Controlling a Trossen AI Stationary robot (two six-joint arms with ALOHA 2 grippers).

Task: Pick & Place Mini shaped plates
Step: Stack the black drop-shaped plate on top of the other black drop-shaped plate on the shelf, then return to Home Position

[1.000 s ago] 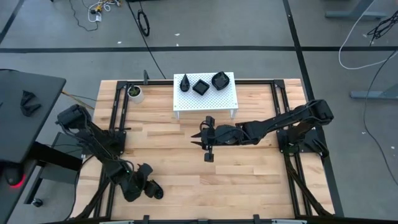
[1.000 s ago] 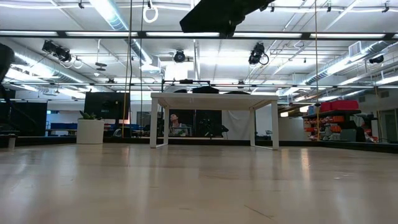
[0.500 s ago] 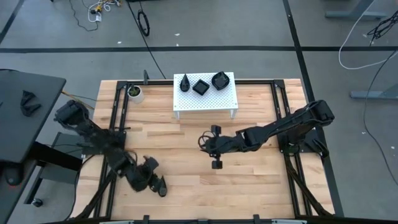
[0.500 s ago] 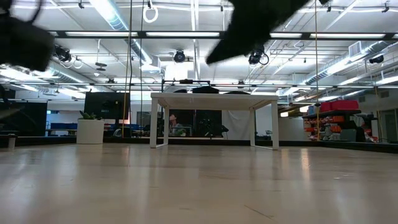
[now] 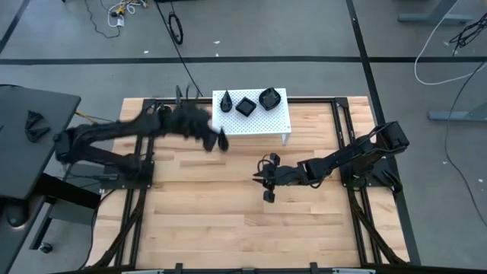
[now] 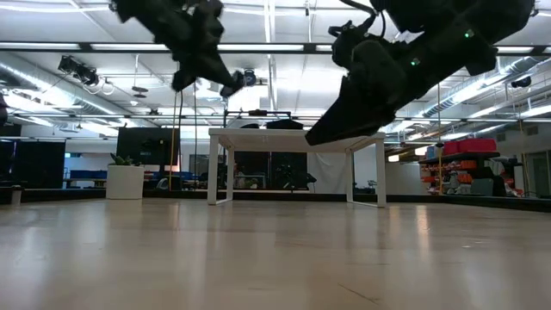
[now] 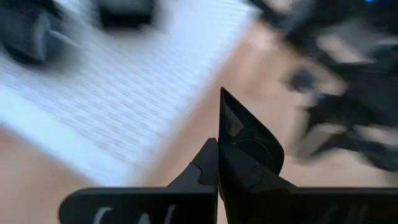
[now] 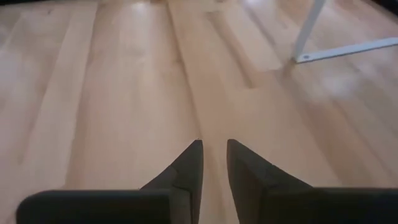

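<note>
Three plates (image 5: 246,102) occupy the white stand (image 5: 262,120); your left hand (image 5: 218,141), clamping a teardrop plate (image 7: 249,140), needs a vacant spot.

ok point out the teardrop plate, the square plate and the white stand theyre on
teardrop plate (image 5: 227,101), high view, middle of its dark body
square plate (image 5: 246,106), high view, centre of the dish
white stand (image 5: 268,121), high view, bare perforated top near its front right corner
</note>
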